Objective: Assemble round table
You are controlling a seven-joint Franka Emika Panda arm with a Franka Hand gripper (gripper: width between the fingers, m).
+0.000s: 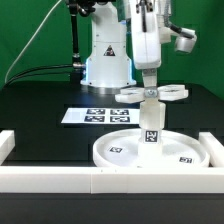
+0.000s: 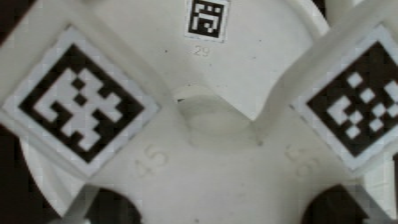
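Observation:
The round disc (image 1: pixel 120 150) lies flat on the black table, rim up, with tags on its face. The short cylinder leg (image 1: pixel 151 125) stands upright in its middle. The flat cross-shaped base (image 1: pixel 172 94) sits level on top of the leg. My gripper (image 1: pixel 149 84) comes straight down onto the base's centre and is shut on it. In the wrist view the base (image 2: pixel 205 120) fills the picture with two large tags. Its white body lies between my dark fingertips (image 2: pixel 111 208), at my gripper (image 2: pixel 226 206). The disc shows behind the base there.
The marker board (image 1: pixel 98 115) lies flat behind the disc toward the exterior view's left. A long white border rail (image 1: pixel 60 180) runs along the front, with raised ends at both sides. The arm's white pedestal (image 1: pixel 107 65) stands at the back.

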